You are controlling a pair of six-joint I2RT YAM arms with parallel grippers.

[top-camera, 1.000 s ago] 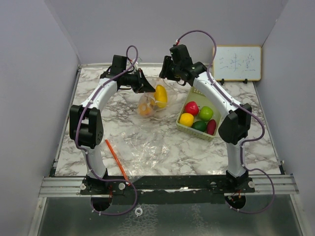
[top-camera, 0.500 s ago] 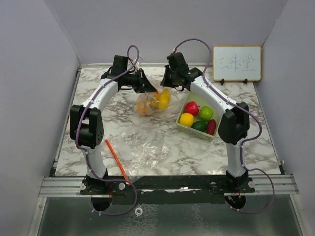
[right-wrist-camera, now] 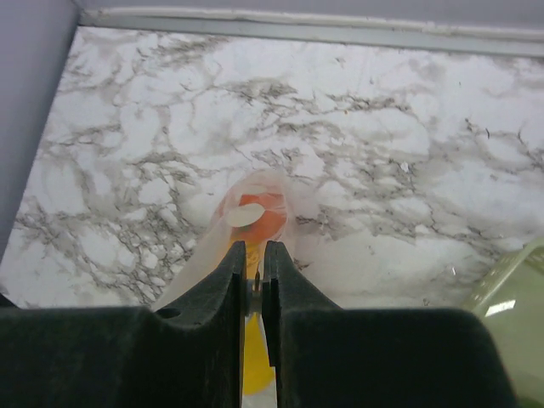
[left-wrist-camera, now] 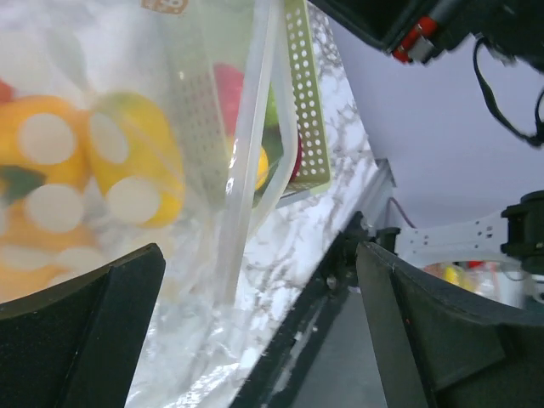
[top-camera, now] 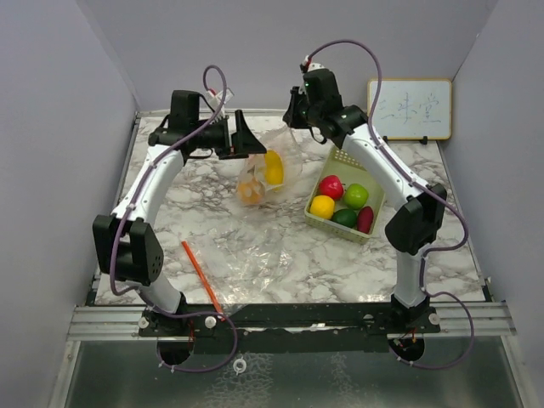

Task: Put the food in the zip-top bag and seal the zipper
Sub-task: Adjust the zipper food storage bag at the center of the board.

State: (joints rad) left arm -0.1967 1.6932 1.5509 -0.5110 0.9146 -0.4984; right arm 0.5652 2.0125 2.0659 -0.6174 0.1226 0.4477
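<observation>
**A:** What has changed in the last second?

**B:** The right gripper (right-wrist-camera: 252, 255) has risen a little and holds the zip-top bag (top-camera: 287, 153). Its fingers are pressed almost together on a thin fold of film. The bag still stands near the middle of the bench, its bottom seemingly resting on the marble.

**A:** And the yellow piece?

**B:** The yellow piece (top-camera: 274, 167) was already inside the bag before. It still sits there, next to the orange piece (top-camera: 250, 192).

**A:** The left gripper?

**B:** The left gripper (left-wrist-camera: 259, 255) is spread wide. The bag's zipper strip runs between its fingers, and I can't see either finger touching it.

**A:** What does that mean for the job?

**B:** I judge at least three pieces bagged. Five more, the red one (top-camera: 331, 186) among them, lie in the basket (top-camera: 344, 158) toward the right edge. Sealing is not yet done.

**A:** The surroundings?

**B:** The bench is white and grey-veined, with plain lilac-grey walls on three sides. A whiteboard (top-camera: 409, 109) stands at the far right corner. An orange stick (top-camera: 201, 276) lies toward the near left corner. A crumpled clear film (top-camera: 255, 255) rests near the middle of the near edge.
</observation>
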